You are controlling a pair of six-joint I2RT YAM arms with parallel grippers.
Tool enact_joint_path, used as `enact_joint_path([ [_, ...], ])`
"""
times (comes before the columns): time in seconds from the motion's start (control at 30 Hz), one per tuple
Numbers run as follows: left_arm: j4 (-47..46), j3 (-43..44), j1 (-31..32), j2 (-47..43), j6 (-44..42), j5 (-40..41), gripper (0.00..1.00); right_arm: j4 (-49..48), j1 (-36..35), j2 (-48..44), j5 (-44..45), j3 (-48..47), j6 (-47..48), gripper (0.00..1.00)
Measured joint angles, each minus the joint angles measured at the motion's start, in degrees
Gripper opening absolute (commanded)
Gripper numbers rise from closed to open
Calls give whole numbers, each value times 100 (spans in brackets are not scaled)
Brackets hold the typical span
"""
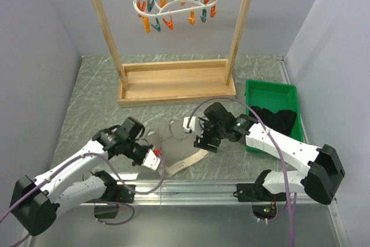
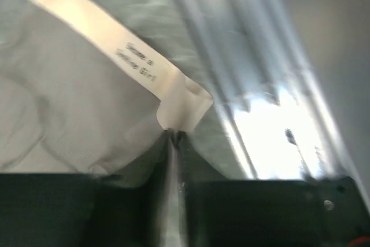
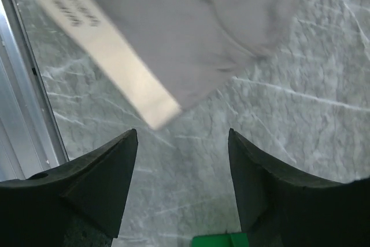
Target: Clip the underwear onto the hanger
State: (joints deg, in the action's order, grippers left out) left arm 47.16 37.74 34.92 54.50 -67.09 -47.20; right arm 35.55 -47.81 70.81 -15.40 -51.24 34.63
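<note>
The underwear (image 1: 188, 160) lies flat on the marble table between my two arms, its beige waistband (image 2: 133, 56) printed with small text. My left gripper (image 1: 152, 159) is pinched on a folded corner of that waistband, and fabric runs between the closed fingers at my left gripper (image 2: 175, 137). My right gripper (image 1: 202, 142) hovers well above the table beside the underwear (image 3: 191, 27). Its jaws (image 3: 182, 134) are open and hold nothing, with the waistband end (image 3: 156, 111) lying just beyond them. The white hanger (image 1: 176, 1) with orange and teal pins hangs at the back.
The hanger hangs from the top bar of a tall wooden rack (image 1: 176, 82) standing at the back of the table. A green bin (image 1: 272, 93) at the right holds a dark cloth (image 1: 277, 118). An aluminium rail (image 1: 196, 186) runs along the near edge.
</note>
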Motion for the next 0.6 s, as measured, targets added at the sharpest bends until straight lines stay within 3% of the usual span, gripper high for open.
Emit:
enact_joint_path([
  [0.03, 118, -164, 181, -72, -63, 61, 53, 50, 46, -17, 37, -22, -15, 70],
  [0.07, 210, -264, 354, -166, -109, 94, 58, 85, 90, -31, 55, -52, -50, 68],
  [0.13, 280, -271, 557, -291, -35, 101, 66, 164, 201, -22, 98, -162, -160, 59],
  [0.3, 236, 138, 680, -166, 361, 223, 65, 396, 691, 444, -46, -726, -750, 52],
  [0.37, 127, 472, 680, 114, 479, 328, 73, 466, 1071, 688, -280, -944, -1043, 53],
  [0.4, 63, 656, 695, 323, 455, 376, 79, 503, 1285, 765, -404, -1014, -1141, 54],
  [0.43, 68, 859, 723, 557, 400, 448, 93, 603, 1613, 857, -614, -1130, -1274, 58],
  [0.47, 66, 1091, 796, 872, 293, 557, 97, 675, 1884, 916, -741, -1231, -1368, 59],
  [0.53, 50, 1493, 1003, 1543, 199, 761, 99, 815, 2485, 1001, -1047, -1449, -1528, 62],
  [0.6, 13, 1814, 1224, 2264, 57, 1014, 99, 931, 2970, 999, -1250, -1626, -1644, 74],
])
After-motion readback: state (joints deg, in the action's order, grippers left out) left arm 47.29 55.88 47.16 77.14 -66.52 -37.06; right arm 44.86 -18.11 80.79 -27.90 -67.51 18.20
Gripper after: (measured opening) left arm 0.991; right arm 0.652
